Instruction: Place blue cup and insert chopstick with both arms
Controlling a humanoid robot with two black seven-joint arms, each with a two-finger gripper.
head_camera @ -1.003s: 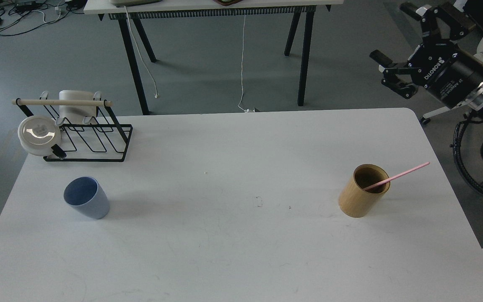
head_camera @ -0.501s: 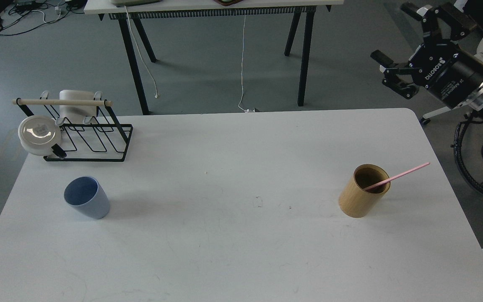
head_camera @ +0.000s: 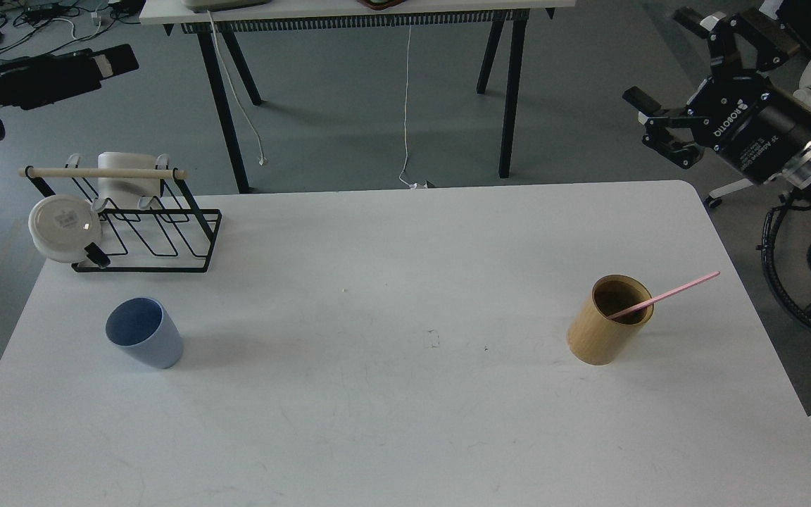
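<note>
On the white table [head_camera: 391, 422], a plain blue cup [head_camera: 143, 341] stands at eight o'clock. At four o'clock is a tan wooden holder [head_camera: 606, 324], dark brown inside, with a pink chopstick [head_camera: 666, 296]. The wire rack [head_camera: 145, 239] is black.

- The white surface [head_camera: 391, 282] lies wide open across its middle and along the whole near edge.
- A black wire dish rack [head_camera: 145, 236] fills the far left corner, with a wooden bar on top and white dishes in it.
- A blue cup [head_camera: 143, 341] stands upright just in front of the rack, apart from it.
- At the right, a bamboo holder [head_camera: 610, 320] stands upright; a pink chopstick [head_camera: 666, 296] leans out of it up and to the right.
- Cup and holder stand well apart, with bare surface between them.
</note>
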